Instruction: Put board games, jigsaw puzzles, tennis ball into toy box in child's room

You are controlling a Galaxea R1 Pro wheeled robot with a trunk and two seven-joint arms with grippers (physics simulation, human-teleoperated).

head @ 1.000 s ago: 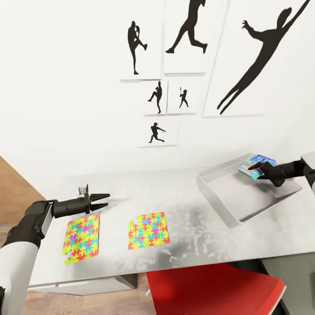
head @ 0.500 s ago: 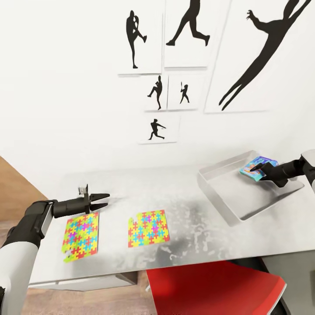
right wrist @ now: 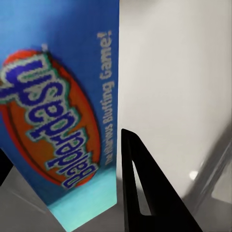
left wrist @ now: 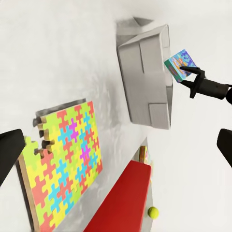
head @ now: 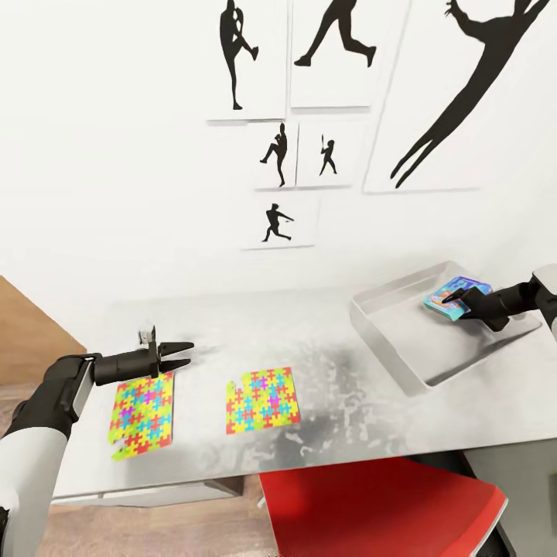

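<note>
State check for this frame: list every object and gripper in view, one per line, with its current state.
Left gripper: open, hovering above the table, holding nothing.
Right gripper: shut on the board game, over the toy box.
Board game: held tilted over the box's far corner.
Toy box: on the table, floor bare.
Left jigsaw puzzle: flat on the table.
Right jigsaw puzzle: flat on the table.
Table: bearing box and puzzles.

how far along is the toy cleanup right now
Nothing looks fully placed yet. In hand: the right gripper holds a board game over the toy box's far corner, not released. Left: both jigsaw puzzles lie flat on the table, the open left gripper beside one. A tennis ball shows beyond the red chair.
</note>
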